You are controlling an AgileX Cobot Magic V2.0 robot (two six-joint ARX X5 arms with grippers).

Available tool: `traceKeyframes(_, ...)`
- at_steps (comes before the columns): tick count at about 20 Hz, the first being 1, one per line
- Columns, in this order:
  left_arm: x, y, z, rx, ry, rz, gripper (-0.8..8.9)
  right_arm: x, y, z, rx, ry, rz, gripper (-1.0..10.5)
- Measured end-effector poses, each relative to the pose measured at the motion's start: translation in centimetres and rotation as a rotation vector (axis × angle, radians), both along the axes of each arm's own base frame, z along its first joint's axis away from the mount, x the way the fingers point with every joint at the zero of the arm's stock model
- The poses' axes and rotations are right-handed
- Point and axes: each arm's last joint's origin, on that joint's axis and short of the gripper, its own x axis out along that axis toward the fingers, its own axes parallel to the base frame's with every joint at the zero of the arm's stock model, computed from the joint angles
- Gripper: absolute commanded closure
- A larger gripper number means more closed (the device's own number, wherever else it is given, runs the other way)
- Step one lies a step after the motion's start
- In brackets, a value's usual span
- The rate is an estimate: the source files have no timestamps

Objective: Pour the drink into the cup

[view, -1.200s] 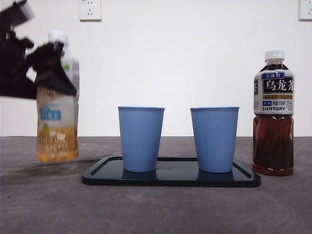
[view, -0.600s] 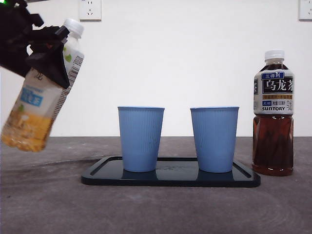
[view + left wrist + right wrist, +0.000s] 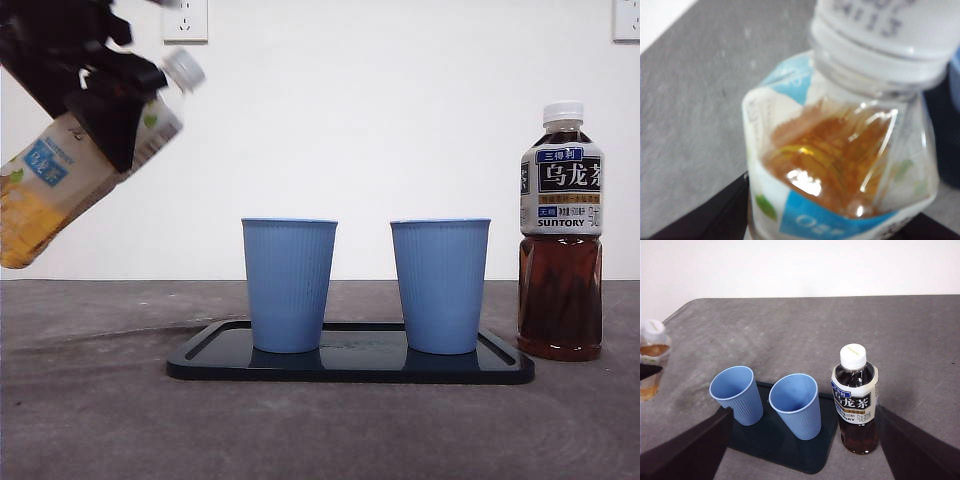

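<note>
Clearly the left gripper (image 3: 100, 110) is the one at work, raised off the table and clamped on the green-tea bottle (image 3: 70, 175) around its upper body; the bottle lies tilted, its white cap (image 3: 183, 68) pointing up toward the cups and still screwed on, so nothing can spill yet; the grip high on the body looks chosen so a turn of the wrist would tip the neck down. Beyond the cap and lower stands the near blue cup (image 3: 289, 285), upright and open-mouthed on the dark tray (image 3: 350, 368), the tray probably there to catch drips; just past it, on the same tray, the second blue cup (image 3: 440, 285); farthest, off the tray, the capped oolong bottle (image 3: 561, 235). The right gripper (image 3: 800, 450) hangs above with jaws spread wide, empty, waiting.
</note>
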Motion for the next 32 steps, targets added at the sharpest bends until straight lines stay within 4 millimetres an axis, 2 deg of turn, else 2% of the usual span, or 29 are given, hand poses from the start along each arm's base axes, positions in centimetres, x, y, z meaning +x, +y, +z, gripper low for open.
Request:
traceKeyframes(7, 1.8, -3.6, 0.2, 0.224, 0.082, 0.002, 6.06, 0.0, 0.0, 0.0, 0.000, 0.000, 0.000, 5.0)
traceKeyframes(16, 1.6, -6.9, -1.5, 0.368, 0.153, -0.061, 6.06, 0.0, 0.0, 0.0, 0.000, 0.000, 0.000, 5.0)
traceKeyframes(24, 1.6, -7.7, -4.3, 0.518, 0.249, -0.045, 6.10, 0.0, 0.0, -0.1, -0.002, 0.011, 0.001, 5.0)
traceKeyframes(32, 1.6, -7.6, -4.6, 0.563, 0.228, -0.007, 6.31, -0.1, 0.1, -0.1, 0.005, 0.016, 0.025, 5.0)
